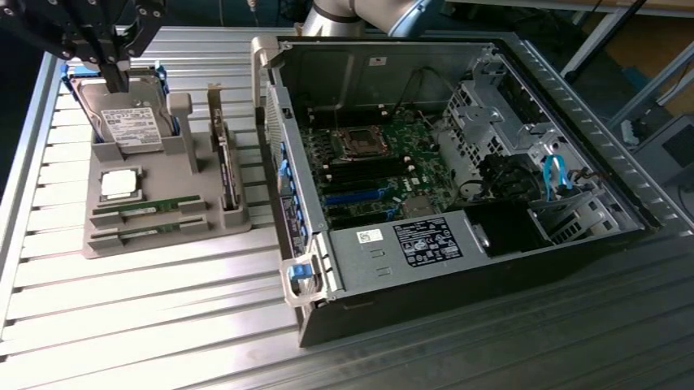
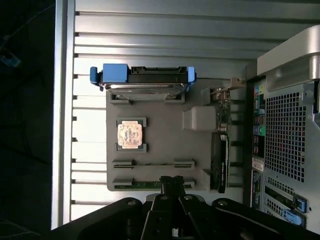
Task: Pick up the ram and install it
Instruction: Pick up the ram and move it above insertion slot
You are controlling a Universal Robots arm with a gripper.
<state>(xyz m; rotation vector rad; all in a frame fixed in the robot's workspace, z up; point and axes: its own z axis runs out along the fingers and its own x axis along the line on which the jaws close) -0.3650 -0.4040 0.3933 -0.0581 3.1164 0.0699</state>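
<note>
The gripper [image 2: 172, 184], fingers pressed together, sits directly over the ram [image 2: 142, 185] in the grey tray [image 2: 165, 137]. The tray also holds a second stick [image 2: 152, 164], a processor chip [image 2: 131, 135] and a blue-bracketed hard drive [image 2: 142, 82].

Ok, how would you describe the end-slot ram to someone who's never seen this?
Beside the computer case, on the exterior view's left, lies a grey tray. Beyond its hard drive and square processor, two thin green sticks sit in slots; the ram is the outermost, farthest from the hard drive.
</note>
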